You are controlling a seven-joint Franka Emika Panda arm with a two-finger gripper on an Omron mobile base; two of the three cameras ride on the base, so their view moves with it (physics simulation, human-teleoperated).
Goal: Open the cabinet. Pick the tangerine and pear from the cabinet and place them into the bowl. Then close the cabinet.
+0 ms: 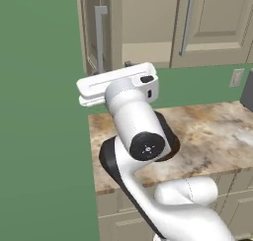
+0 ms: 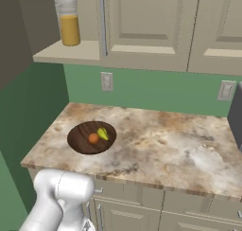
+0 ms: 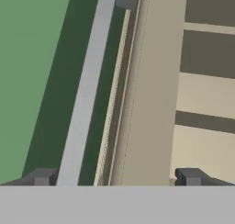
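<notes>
The robot's arm [image 1: 136, 131] is built of smooth, glossy white rounded segments, thick and tubular, joined by dark charcoal collars. One joint ends in a round dark grey cap [image 1: 147, 146] with a tiny pale mark at its centre. Near the wrist sits a flat, white rectangular flange [image 1: 116, 83] with a long shallow groove along its top and a small dark oval inset [image 1: 147, 79] at one end. In the right base view a bulbous white shoulder casing [image 2: 64, 192] shows. The claw [image 3: 117, 178] has two small, blocky dark grey fingertips [image 3: 42, 177] with squared ends.
</notes>
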